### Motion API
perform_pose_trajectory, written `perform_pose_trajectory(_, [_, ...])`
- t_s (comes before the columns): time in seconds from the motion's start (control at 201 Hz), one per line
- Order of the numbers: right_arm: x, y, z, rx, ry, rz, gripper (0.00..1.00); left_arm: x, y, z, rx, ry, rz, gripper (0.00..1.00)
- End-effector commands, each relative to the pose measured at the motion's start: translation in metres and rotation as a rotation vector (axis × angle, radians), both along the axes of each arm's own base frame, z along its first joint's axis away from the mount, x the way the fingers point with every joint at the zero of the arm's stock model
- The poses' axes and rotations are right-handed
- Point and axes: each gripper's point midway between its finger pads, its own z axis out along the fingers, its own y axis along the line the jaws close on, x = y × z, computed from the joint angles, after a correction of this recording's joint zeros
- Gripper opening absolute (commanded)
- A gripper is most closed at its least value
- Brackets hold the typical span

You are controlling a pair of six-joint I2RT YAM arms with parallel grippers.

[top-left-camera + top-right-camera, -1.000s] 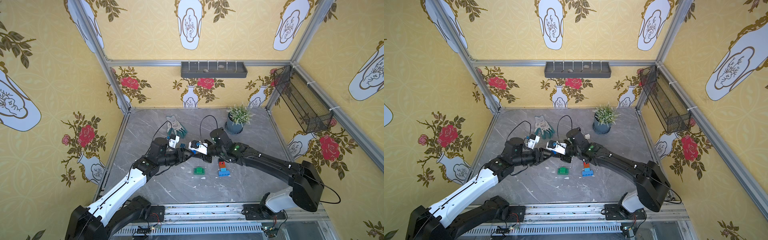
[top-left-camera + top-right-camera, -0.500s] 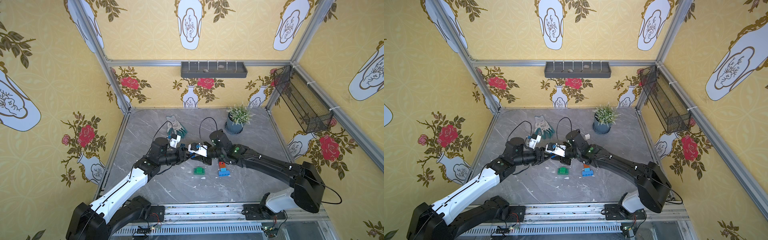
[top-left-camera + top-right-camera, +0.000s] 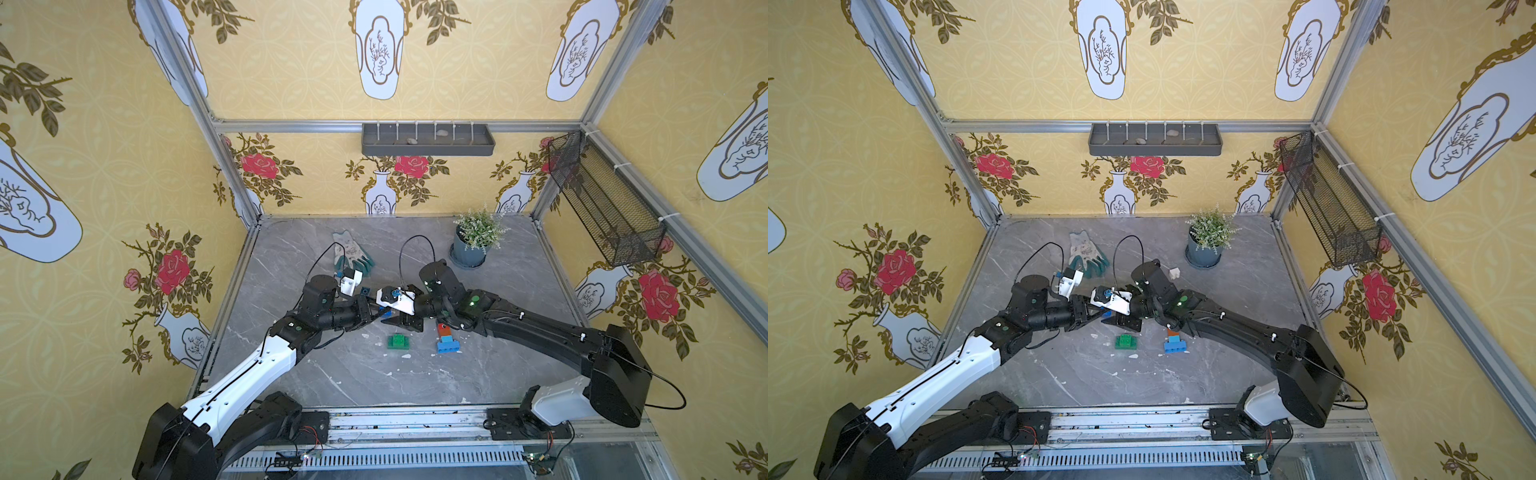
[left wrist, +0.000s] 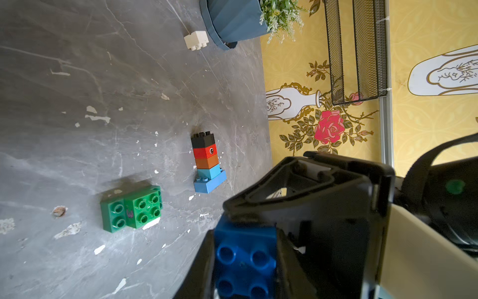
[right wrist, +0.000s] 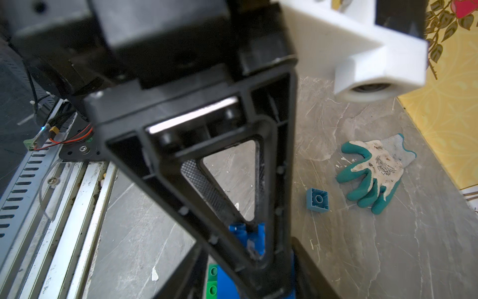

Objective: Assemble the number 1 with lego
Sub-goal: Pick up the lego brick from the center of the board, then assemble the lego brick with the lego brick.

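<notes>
Arms (image 3: 257,365) (image 3: 540,332) inward, left gripper (image 3: 380,313) on blue brick (image 4: 245,259), right gripper (image 3: 399,311) opposite

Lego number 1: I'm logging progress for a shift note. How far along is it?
Done: a stack of five bricks, long blue base, then light blue, orange-brown, red, black. In hand: the left gripper is shut on a dark blue brick. Still to add: green bricks, a white brick by the plant pot and a light blue brick near the glove lie loose.
</notes>
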Motion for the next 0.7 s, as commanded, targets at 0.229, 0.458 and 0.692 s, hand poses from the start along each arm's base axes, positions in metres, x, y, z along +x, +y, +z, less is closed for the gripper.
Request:
perform_pose_trajectory(0.229, [0.007, -0.059, 0.031, 0.141, 0.162, -0.225, 0.67, 0.012, 0.017, 0.013, 0.262, -0.281, -0.064, 0.09])
perform_pose_trajectory(0.458, [0.054, -0.122, 0.022, 0.106, 0.307, -0.662, 0.60, -0.007, 0.001, 0.022, 0.375, -0.648, -0.347, 0.00])
perform_pose_trajectory(0.692, [0.061, -0.144, 0.024, 0.109, 0.280, -0.779, 0.60, -0.041, -0.011, -0.010, 0.548, -0.847, -0.723, 0.00])
